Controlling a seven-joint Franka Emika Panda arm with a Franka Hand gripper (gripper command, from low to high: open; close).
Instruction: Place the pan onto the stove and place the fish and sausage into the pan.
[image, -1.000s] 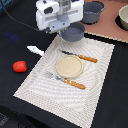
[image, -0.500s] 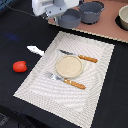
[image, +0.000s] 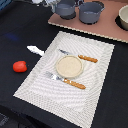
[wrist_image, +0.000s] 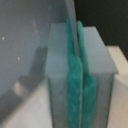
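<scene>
The gripper (wrist_image: 76, 95) fills the wrist view, its two green-padded fingers (wrist_image: 73, 105) closed on the thin grey wall of the pan. A smooth grey curved surface rises just beside the fingers, blurred and close. In the exterior view only a sliver of the white arm shows at the top edge, above the pan.

The pan (image: 65, 8), small, round and blue-grey, is held by the gripper over the stove (image: 100, 29) at the corner toward the exterior view's left. Just beside it, to the exterior view's right, stands a larger, deeper grey pot (image: 90, 12) on the same pinkish-brown board. At the far right edge of that view part of a pale bowl (image: 123, 18) shows on the stove.

The fish (image: 35, 49), a small flat white piece, lies on the black table (image: 20, 25), just off the edge of the striped placemat (image: 95, 87) on the exterior view's left. The sausage (image: 19, 66), a glossy red lump, rests on the table near the fish and nearer the camera, well apart from the pan.

On the placemat a round beige plate (image: 68, 66) lies between a wooden-handled knife (image: 80, 56) on its far side and a wooden-handled fork (image: 67, 81) on its near side
</scene>
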